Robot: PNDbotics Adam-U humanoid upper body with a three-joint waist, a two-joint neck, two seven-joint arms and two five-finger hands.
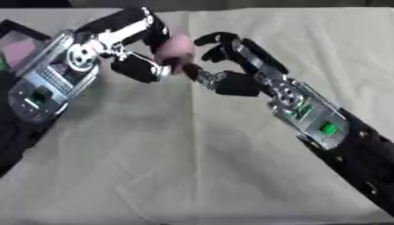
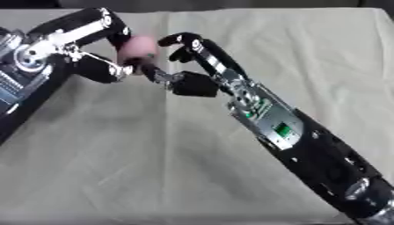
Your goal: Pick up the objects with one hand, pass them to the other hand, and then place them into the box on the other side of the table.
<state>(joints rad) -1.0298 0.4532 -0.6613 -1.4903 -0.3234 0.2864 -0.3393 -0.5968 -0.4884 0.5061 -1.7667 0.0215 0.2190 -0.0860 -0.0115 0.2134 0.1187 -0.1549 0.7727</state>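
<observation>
Table cloth: bare and creased in the near half.
Right hand: fingers spread beside the pink object, thumb touching its underside, opened to let go.
Left hand: curled around the pink object, held above the table's far middle.
Handover tip: left fingers should hold firmly before the right lets go (a judgement).
Box: far left edge; something pink inside, contents unclear.
</observation>
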